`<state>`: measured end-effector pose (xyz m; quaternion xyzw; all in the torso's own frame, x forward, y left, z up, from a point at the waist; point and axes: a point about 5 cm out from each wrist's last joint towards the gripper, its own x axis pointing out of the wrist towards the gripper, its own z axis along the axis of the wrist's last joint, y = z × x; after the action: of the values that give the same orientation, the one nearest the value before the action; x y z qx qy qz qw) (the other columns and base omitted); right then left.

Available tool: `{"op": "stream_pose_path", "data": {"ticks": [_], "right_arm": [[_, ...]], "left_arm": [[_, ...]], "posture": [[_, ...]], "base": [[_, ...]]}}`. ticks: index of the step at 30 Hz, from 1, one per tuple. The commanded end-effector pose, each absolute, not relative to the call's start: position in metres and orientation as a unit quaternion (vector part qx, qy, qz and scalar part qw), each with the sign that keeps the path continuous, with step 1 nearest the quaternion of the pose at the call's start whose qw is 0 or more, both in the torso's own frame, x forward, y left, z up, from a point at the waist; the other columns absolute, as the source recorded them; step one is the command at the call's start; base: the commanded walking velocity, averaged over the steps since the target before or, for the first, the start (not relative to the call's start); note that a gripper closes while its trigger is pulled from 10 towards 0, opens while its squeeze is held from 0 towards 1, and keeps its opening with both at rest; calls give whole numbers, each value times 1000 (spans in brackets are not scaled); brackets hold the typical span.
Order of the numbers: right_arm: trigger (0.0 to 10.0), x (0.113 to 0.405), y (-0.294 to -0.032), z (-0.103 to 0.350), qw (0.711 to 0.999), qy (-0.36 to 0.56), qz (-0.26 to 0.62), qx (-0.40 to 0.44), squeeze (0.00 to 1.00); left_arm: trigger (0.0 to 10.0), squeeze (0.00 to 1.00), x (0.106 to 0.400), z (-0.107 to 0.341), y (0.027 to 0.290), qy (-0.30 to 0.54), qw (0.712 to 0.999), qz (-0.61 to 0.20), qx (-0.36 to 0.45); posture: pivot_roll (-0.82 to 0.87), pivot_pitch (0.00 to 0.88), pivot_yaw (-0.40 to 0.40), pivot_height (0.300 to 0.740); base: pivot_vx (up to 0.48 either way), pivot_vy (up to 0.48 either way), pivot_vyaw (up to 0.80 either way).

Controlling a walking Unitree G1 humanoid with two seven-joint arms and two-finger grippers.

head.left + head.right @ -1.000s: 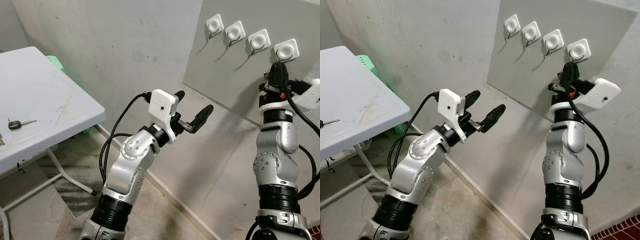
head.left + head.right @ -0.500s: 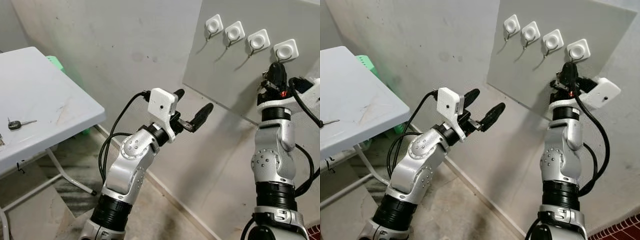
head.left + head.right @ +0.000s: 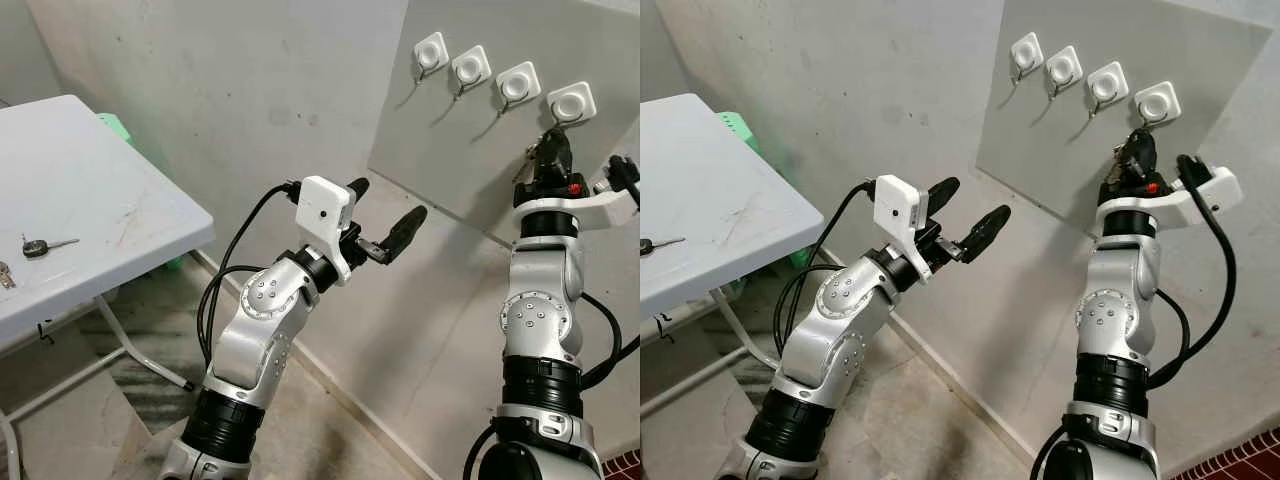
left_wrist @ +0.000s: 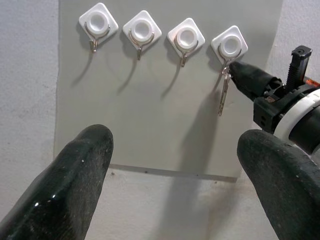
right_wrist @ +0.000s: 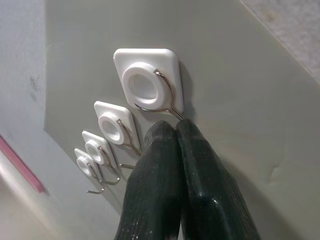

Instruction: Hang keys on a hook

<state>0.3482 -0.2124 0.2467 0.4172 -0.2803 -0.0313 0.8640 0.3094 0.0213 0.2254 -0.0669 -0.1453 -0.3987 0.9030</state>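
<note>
— How many hooks? Where's the key?

— Four white square wall hooks (image 4: 186, 39) in a row. One silver key (image 4: 223, 93) hangs from the rightmost hook (image 4: 229, 46), beside the right gripper (image 5: 176, 131), whose black fingers are pressed together; whether they pinch it is hidden.

— Elsewhere?

— The left gripper (image 3: 388, 217) is spread wide, empty. One more dark-headed key (image 3: 43, 245) lies on the white folding table (image 3: 110, 190), another cut off at its edge.
</note>
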Motion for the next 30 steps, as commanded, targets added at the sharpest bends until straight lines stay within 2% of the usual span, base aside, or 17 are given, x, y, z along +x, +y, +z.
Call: {"op": "stream_pose_path", "data": {"ticks": [1, 4, 8, 10, 11, 13, 20, 21, 22, 25, 27, 30], "right_arm": [[10000, 350, -220, 219, 859, -223, -80, 454, 0], [10000, 350, -220, 214, 837, -216, -87, 496, 0], [10000, 350, -220, 214, 834, -215, -85, 500, 0], [10000, 350, -218, 214, 820, -218, -76, 524, 0], [10000, 350, -219, 212, 800, -213, -81, 555, 0], [10000, 350, -220, 210, 794, -210, -86, 564, 0], [10000, 350, -219, 211, 817, -207, -76, 532, 0], [10000, 350, -217, 211, 818, -210, -66, 531, 196], [10000, 349, -217, 211, 818, -211, -65, 532, 1000], [10000, 348, -215, 212, 827, -213, -56, 517, 1000], [10000, 347, -211, 212, 854, -215, -44, 471, 1000], [10000, 345, -206, 211, 877, -215, -32, 428, 1000]], "left_arm": [[10000, 0, 307, 229, 19, -150, 901, -402, -69], [10000, 0, 306, 229, 19, -150, 901, -401, -69], [10000, 0, 306, 229, 19, -150, 901, -401, -69], [10000, 0, 306, 229, 19, -149, 901, -401, -69], [10000, 0, 306, 229, 19, -149, 901, -400, -70], [10000, 0, 306, 229, 18, -149, 901, -400, -70], [10000, 0, 306, 229, 18, -149, 902, -399, -71], [10000, 0, 306, 229, 19, -149, 903, -398, -71], [10000, 0, 306, 229, 19, -149, 903, -397, -71], [10000, 0, 307, 228, 19, -149, 904, -394, -71], [10000, 0, 308, 228, 20, -148, 906, -391, -72], [10000, 0, 308, 226, 21, -146, 908, -386, -73]], "posture": [[-13, 62, -79, 740], [-10, 66, -80, 740], [-10, 67, -80, 740], [-12, 68, -81, 740], [-11, 68, -82, 740], [-12, 69, -83, 740], [-12, 69, -83, 740], [-12, 69, -83, 740], [-12, 69, -84, 740], [-11, 68, -84, 740], [-12, 65, -84, 740], [-10, 62, -83, 740]], "base": [[0, 0, 0], [0, 0, 0], [0, 0, 0], [0, 0, 0], [0, 0, 0], [0, 0, 0], [0, 0, 0], [0, 0, 0], [0, 0, 0], [0, 0, 0], [0, 0, 0], [0, 0, 0]]}}
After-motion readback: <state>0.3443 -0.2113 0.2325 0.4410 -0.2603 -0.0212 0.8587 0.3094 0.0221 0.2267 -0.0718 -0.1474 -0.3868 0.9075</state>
